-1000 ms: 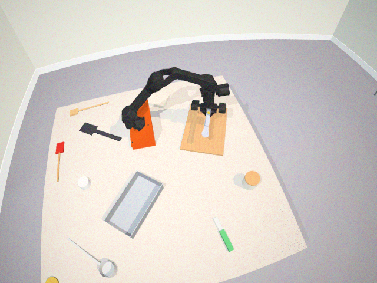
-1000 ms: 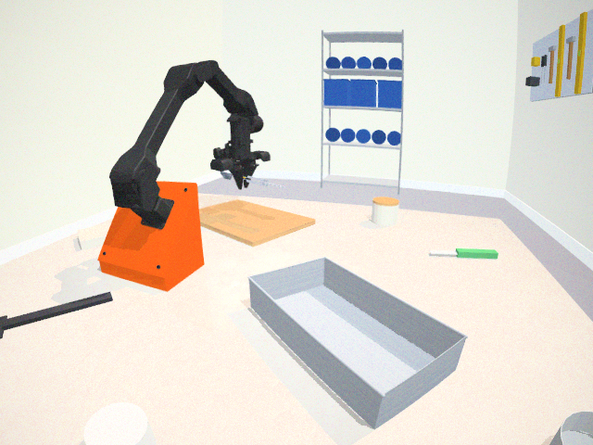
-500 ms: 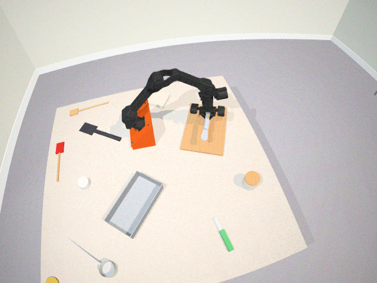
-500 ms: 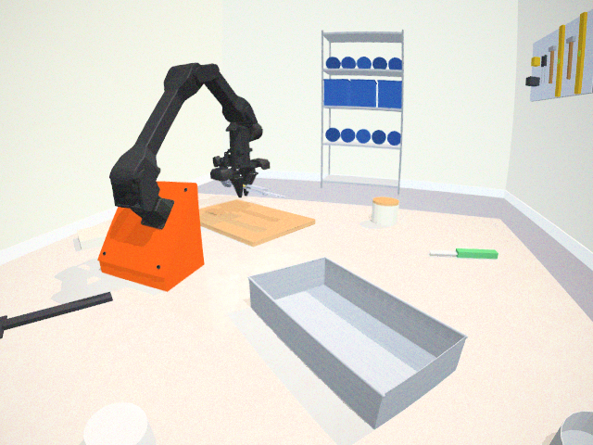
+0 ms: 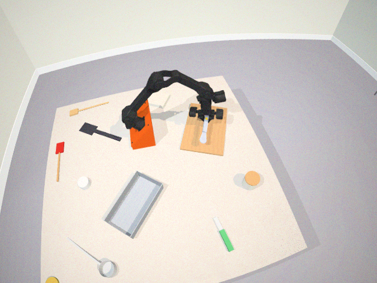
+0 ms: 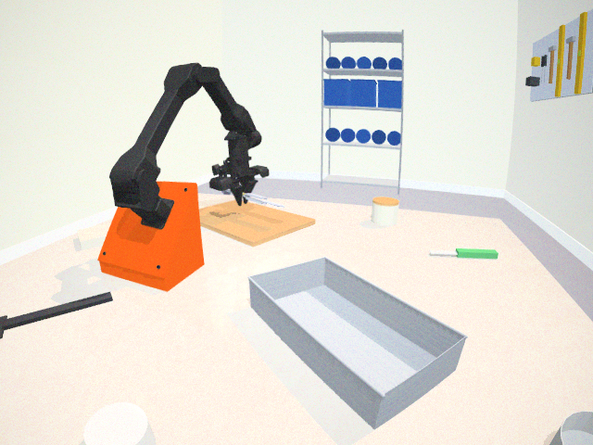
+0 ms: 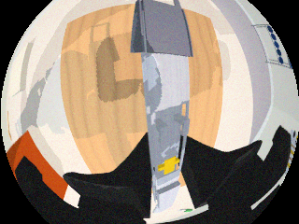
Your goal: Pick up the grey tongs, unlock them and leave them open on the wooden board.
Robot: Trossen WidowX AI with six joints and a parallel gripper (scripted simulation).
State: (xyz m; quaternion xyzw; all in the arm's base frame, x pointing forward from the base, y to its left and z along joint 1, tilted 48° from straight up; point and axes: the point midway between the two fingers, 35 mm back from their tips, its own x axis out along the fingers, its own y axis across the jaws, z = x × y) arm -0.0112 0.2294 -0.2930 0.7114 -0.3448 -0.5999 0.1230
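The grey tongs (image 5: 204, 131) (image 6: 264, 200) (image 7: 167, 79) are held roughly level a little above the wooden board (image 5: 188, 142) (image 6: 287, 221) (image 7: 77, 70). One rounded end points to the table's front in the top view, and a wide dark grey end lies at the top of the wrist view. A small yellow part shows near the fingers. My gripper (image 5: 206, 118) (image 6: 243, 199) (image 7: 160, 134) points down and is shut on the tongs. The frames do not show clearly whether the lock is released. The roasting tin (image 5: 148, 210) (image 6: 306, 343) stands apart, with nothing across it.
A jar with an orange lid (image 5: 252, 178) (image 6: 385, 210) stands front right of the board. A green-handled tool (image 5: 226, 240) (image 6: 476, 253) lies farther forward. The orange arm base (image 5: 142, 140) (image 6: 182, 239) is left of the board. A black spatula (image 5: 106, 134) (image 6: 62, 309) lies beyond it.
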